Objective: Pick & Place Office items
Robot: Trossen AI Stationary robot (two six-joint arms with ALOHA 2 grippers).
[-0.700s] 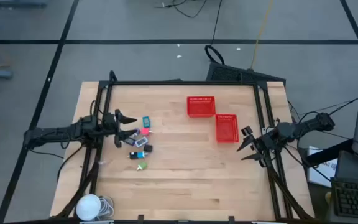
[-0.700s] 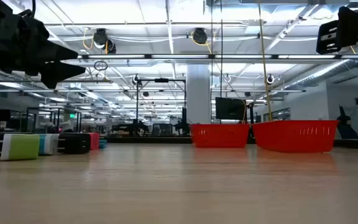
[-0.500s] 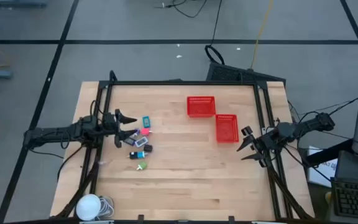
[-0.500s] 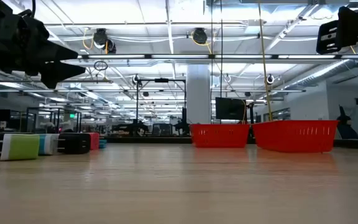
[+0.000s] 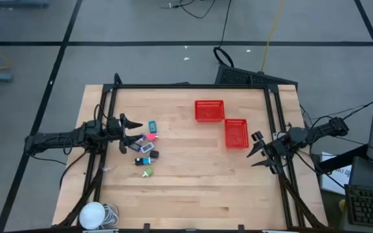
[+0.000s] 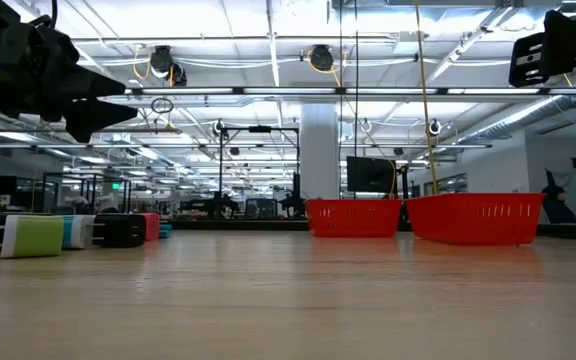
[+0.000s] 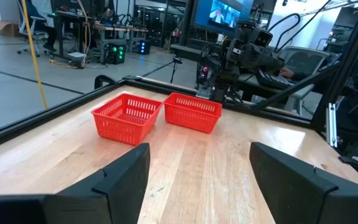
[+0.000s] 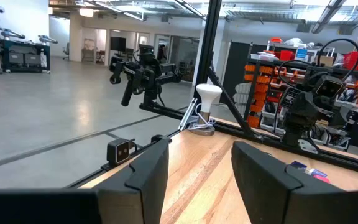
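The office items are a small cluster of blue, pink, black, white and green pieces lying flat on the wooden table's left half; the low view shows them at the left. My left gripper hovers open just left of the cluster and touches none of them. In the left wrist view its fingers stand wide apart with nothing between them. My right gripper waits open at the table's right edge, beside the baskets, and its wrist view also shows an empty gap.
Two red mesh baskets sit on the table right of centre, toward the far edge. A black frame runs along the table's sides. A white round object with a cord lies at the near left corner. Bare wood spans the middle and near side.
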